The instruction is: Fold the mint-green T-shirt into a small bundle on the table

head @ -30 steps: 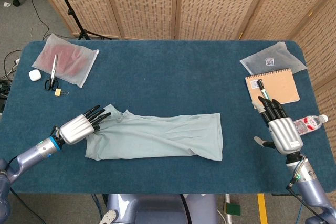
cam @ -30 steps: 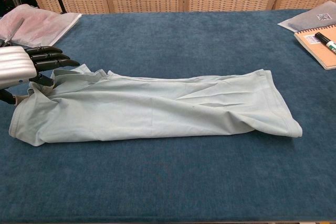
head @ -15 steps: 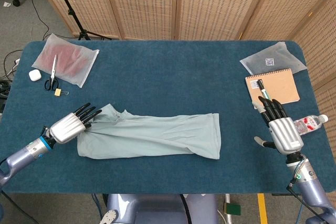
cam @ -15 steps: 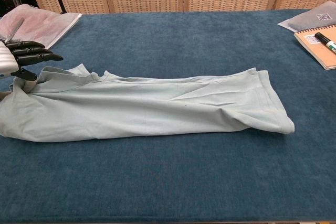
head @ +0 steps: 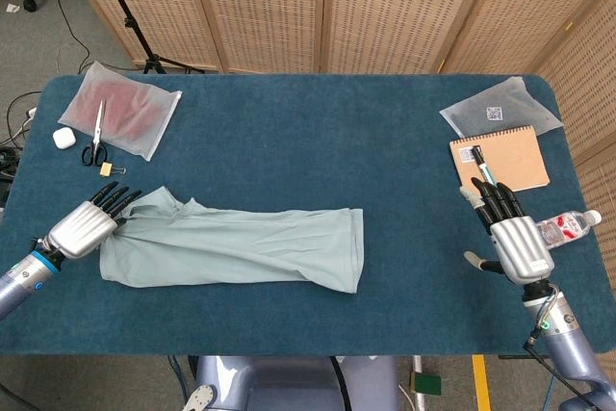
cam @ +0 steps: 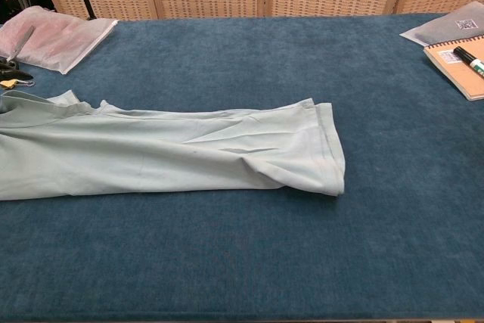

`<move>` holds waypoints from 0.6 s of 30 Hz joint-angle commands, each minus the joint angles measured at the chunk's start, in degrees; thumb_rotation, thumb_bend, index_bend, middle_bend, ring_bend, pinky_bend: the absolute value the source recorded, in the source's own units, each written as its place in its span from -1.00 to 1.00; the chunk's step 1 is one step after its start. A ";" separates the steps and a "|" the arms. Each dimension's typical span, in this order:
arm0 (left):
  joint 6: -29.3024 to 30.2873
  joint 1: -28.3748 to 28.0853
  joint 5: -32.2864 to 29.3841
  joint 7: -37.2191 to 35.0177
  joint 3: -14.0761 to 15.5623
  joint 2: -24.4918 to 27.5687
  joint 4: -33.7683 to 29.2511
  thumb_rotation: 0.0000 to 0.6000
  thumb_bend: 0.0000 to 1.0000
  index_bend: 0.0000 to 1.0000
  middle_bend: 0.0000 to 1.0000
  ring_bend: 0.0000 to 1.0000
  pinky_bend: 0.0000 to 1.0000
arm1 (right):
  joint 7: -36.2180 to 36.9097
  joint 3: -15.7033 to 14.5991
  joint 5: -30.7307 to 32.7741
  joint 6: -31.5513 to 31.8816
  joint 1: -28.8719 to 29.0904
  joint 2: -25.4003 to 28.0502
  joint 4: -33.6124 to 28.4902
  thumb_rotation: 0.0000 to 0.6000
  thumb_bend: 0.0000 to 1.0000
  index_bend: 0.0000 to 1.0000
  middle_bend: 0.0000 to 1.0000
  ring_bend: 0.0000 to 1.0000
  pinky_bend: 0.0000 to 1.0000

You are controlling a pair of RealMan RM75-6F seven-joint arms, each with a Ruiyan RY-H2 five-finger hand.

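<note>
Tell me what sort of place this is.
Probably a lab or studio set up for robot recording, not a home: folding wicker screens wall off the blue-covered table, and a stand's legs and loose cables sit on grey carpet.

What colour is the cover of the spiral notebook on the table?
The notebook has a plain tan-brown cover, best seen in the head view.

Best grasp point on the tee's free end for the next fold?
Probably the hem edge of the mint-green T-shirt at its right end, approached by the right robot hand from the right. That edge lies flat, layered and unobstructed, while the left robot hand already holds the collar end.
</note>
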 commanded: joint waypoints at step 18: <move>-3.13 5.79 -2.83 -3.43 -1.82 4.99 1.45 1.00 -0.02 0.52 -1.00 -1.00 -1.00 | -1.72 -0.03 0.35 -0.73 0.29 -0.78 0.51 1.00 -1.00 -1.00 -1.00 -1.00 -0.92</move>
